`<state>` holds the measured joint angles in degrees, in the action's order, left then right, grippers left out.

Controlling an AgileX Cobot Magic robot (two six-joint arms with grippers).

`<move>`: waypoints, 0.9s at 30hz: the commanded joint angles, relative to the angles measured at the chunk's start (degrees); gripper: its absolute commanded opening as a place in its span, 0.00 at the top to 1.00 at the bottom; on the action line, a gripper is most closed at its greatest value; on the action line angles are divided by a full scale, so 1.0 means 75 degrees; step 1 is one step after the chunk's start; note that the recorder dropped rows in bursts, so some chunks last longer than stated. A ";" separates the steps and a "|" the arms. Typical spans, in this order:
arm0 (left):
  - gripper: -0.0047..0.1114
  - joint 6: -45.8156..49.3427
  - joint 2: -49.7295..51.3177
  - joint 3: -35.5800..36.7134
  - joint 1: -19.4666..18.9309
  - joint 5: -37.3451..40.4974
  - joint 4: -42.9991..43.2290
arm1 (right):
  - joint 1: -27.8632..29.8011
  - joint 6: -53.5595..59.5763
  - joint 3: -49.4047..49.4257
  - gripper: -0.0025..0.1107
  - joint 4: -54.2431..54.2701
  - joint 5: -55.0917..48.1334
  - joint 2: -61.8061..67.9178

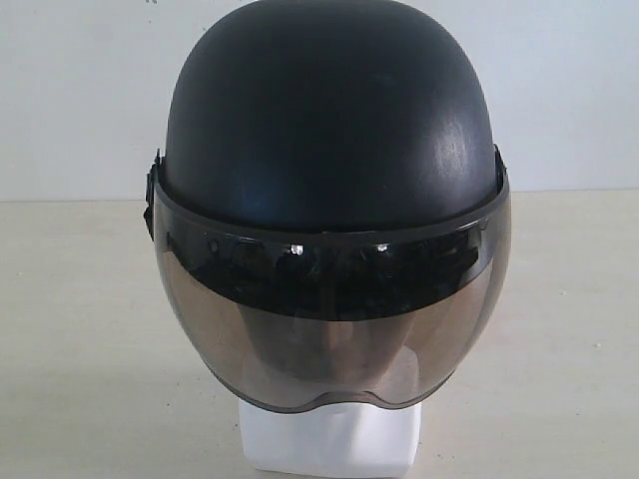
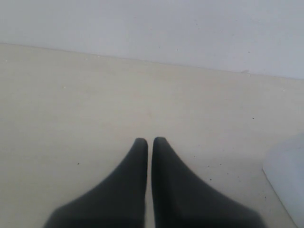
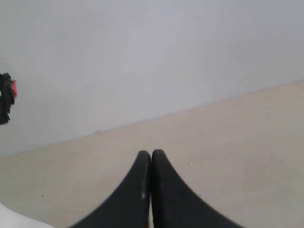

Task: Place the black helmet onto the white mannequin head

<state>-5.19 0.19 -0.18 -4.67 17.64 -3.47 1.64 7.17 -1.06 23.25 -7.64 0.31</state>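
black helmet [image 1: 329, 120]: sits on the white mannequin head, shell upright, at the middle of the worktop and close to the exterior camera.
visor [image 1: 329, 329]: smoke-tinted and lowered over the face; the features behind it are too dark to make out.
white mannequin head [image 1: 329, 444]: only the blocky neck base shows, below the visor's lower edge, standing on the worktop.
worktop [image 1: 80, 349]: pale beige, meeting a white wall [image 1: 80, 100] at the far side.
left pincer [image 2: 150, 141]: clenched, a thin slit between the jaws, grasping nothing, above the worktop; a blurred white shape [image 2: 287, 175] lies near it, and I cannot tell what it is.
right pincer [image 3: 151, 154]: clenched, tips meeting, grasping nothing, above the worktop.
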 commanded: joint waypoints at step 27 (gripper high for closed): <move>0.92 0.0015 -0.0025 0.0025 0.0032 -0.0028 -0.0055 | 0.0068 -0.1279 0.0141 0.98 -0.3407 -0.1495 -0.0042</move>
<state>-5.19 0.19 -0.18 -4.67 17.64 -3.47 1.79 -2.13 -0.05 -1.46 -18.29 0.31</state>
